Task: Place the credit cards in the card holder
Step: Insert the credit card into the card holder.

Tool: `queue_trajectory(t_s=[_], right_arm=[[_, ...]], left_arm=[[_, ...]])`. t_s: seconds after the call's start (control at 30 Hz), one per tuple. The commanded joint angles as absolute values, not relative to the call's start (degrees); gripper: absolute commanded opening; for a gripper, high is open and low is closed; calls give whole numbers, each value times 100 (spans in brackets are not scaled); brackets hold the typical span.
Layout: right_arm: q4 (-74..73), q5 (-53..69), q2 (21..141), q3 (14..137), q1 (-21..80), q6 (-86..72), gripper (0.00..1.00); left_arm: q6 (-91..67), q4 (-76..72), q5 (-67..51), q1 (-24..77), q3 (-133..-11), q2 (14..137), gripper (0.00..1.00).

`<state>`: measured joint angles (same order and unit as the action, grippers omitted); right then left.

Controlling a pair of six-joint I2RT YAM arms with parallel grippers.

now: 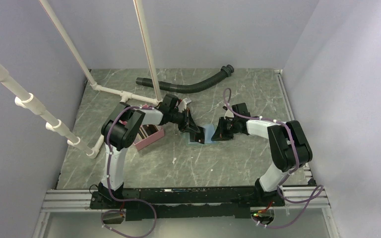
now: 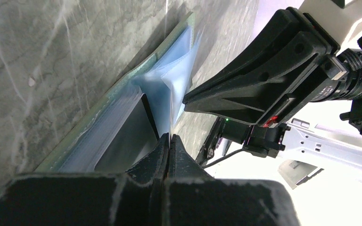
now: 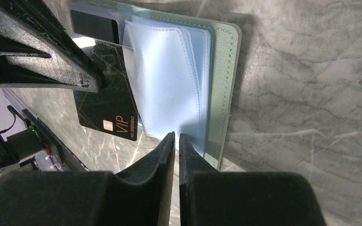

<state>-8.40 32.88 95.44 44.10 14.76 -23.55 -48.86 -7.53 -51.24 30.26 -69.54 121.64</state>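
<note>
Right wrist view gives us the card holder [image 3: 224, 70] lying open mid-table, well away from every edge. Our right gripper [image 3: 176, 137] holds nothing, its fingertips at the edge of a blue sleeve [image 3: 169, 70]. Our left gripper [image 3: 92, 84] clamps a black card [image 3: 106, 103], only partly slid in. We judge the insertion unfinished.

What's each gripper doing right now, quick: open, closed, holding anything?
Left gripper: closed, pinching the black card by its edge.
Right gripper: nearly closed, holding nothing, at the edge of a clear sleeve of the card holder.
</note>
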Motion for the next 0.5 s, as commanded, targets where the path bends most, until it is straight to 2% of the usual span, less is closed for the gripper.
queue_trajectory(t_s=[0.0, 0.27, 0.47], right_arm=[[-1032, 2861, 9313, 4332, 1463, -2197, 12], [-1148, 2720, 9088, 4334, 1455, -2250, 20], [-1058, 2725, 9246, 4342, 1459, -2274, 21]], left_arm=[[-4966, -1235, -5207, 3049, -6924, 12251, 0], [-5076, -1600, -4834, 3050, -6796, 12280, 0], [-5366, -2129, -4629, 3058, -6604, 12353, 0]])
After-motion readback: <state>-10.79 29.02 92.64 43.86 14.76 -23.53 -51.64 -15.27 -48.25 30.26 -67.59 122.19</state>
